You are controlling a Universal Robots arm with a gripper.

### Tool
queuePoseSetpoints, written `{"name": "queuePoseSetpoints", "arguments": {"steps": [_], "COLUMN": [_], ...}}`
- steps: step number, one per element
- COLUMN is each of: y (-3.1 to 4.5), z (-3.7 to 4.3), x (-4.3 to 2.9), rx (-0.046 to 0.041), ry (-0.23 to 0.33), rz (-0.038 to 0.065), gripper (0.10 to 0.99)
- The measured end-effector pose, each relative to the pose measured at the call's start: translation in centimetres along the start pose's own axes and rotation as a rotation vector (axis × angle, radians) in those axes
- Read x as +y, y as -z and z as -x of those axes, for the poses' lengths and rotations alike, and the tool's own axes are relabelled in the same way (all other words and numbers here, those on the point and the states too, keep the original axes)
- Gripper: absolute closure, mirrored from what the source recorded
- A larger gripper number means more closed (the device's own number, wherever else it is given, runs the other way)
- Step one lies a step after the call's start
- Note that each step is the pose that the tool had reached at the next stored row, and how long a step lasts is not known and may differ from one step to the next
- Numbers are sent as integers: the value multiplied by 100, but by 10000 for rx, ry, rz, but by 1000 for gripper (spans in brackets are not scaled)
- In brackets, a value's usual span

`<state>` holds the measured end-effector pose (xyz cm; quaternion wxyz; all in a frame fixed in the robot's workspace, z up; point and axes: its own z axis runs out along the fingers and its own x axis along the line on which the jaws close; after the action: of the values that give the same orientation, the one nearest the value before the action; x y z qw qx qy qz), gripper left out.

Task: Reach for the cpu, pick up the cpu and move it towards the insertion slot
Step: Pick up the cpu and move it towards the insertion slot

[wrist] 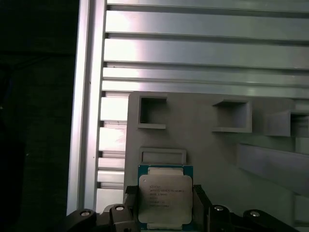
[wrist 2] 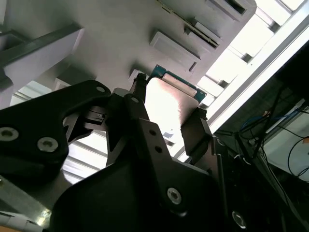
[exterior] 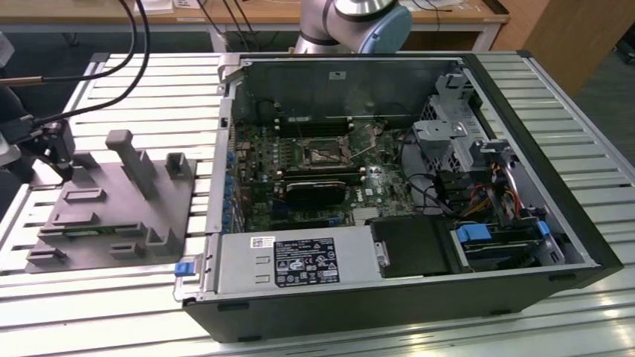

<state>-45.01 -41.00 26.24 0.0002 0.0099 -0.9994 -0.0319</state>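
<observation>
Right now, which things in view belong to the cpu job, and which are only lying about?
For the job: shiny silver square cpu, held in the black gripper; metal-framed square insertion slot.
Lying about: grey plastic fixture block; silver power supply box; ribbed metal table.

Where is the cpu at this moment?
In the first wrist view the cpu is held in the gripper, above the grey fixture at the exterior view's left.

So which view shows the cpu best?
The first wrist view: the cpu faces the camera flat-on, held in the end effector. The second wrist view shows it slanted and glare-washed; in the exterior view it's too small to tell.
</observation>
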Motion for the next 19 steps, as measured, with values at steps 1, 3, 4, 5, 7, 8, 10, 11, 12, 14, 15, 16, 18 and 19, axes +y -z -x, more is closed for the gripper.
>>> {"name": "queuePoseSetpoints", "arguments": {"steps": [1,3,4,5,7,8,10,11,12,14,15,16,18,19], "y": [15,49,66,81,111,127,156,172,189,223,242,260,299,319], "z": [0,0,0,0,0,0,0,0,0,0,0,0,0,0], "x": [1,3,4,5,7,8,10,11,12,14,16,17,19,20], "rx": [0,0,1,0,0,1,0,1,1,-1,0,0,1,0], "ry": [0,0,0,0,0,0,0,0,0,0,0,0,0,0], "rz": [0,0,0,0,0,0,0,-1,-1,0,0,0,-1,0], "gripper": [545,545,545,545,545,545,545,545,545,545,545,545,545,545]}}
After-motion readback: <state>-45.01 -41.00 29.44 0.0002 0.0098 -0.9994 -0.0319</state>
